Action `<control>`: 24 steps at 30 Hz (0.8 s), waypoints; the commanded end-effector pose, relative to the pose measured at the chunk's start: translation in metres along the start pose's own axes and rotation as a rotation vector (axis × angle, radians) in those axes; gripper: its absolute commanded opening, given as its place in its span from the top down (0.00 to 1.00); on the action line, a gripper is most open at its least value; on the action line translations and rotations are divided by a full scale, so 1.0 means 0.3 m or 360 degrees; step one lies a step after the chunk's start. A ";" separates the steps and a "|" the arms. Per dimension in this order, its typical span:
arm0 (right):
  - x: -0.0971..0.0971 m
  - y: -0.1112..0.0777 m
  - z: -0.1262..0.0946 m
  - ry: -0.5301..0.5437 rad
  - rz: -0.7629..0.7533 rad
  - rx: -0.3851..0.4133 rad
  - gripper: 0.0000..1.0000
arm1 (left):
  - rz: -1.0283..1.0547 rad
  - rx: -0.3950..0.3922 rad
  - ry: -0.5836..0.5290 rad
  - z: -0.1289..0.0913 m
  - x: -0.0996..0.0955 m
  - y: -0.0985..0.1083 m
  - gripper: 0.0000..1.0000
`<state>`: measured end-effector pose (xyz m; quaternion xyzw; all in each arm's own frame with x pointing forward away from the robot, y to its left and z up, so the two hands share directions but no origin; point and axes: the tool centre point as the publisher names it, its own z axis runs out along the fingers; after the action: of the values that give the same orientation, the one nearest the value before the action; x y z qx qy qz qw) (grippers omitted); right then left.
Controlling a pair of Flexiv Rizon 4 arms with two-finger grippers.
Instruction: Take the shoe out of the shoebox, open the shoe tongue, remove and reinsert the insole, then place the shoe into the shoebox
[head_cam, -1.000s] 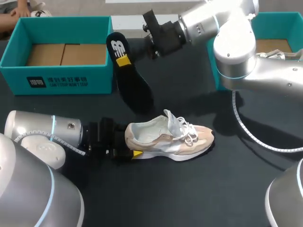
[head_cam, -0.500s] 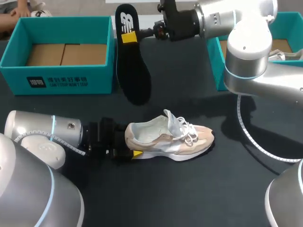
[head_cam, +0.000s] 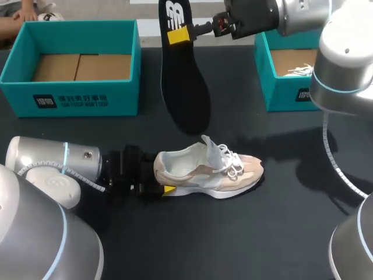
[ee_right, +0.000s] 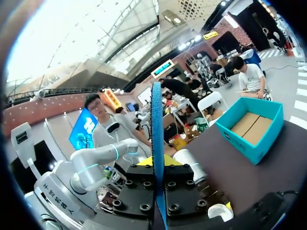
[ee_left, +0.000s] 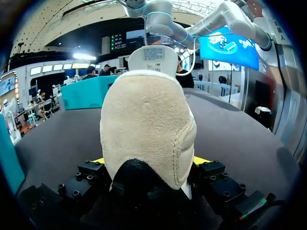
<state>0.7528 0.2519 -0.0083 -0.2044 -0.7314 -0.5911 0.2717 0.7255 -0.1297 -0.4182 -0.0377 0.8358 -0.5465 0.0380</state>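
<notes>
Head view: two shoes [head_cam: 207, 172], one insole [head_cam: 183, 81], two shoeboxes [head_cam: 123, 99] [head_cam: 280, 88].

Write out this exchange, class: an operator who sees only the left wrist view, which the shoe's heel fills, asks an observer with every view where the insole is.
Observer: The insole is out of the shoe. The right hand grips its heel end and holds it above the table.
Operator: Which way does the shoe point?
Observer: The shoe has its toe toward the robot's right, with the tongue pulled up.
Operator: Is the shoebox free?
Observer: The shoebox on the robot's left shows only its cardboard floor.
</notes>
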 end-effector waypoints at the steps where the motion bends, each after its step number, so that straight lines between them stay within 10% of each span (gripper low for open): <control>1: 0.095 -0.029 -0.022 -0.0086 0.0024 -0.0025 1.00 | 0.0000 0.0000 -0.0004 0.008 0.004 0.008 1.00; 24: 0.322 -0.172 -0.060 -0.0136 0.0141 -0.0051 1.00 | 0.0000 0.0000 -0.0004 0.008 0.004 0.008 1.00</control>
<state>0.6580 0.2282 0.0168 -0.2576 -0.7227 -0.5811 0.2714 0.7255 -0.1297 -0.4182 -0.0377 0.8358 -0.5464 0.0380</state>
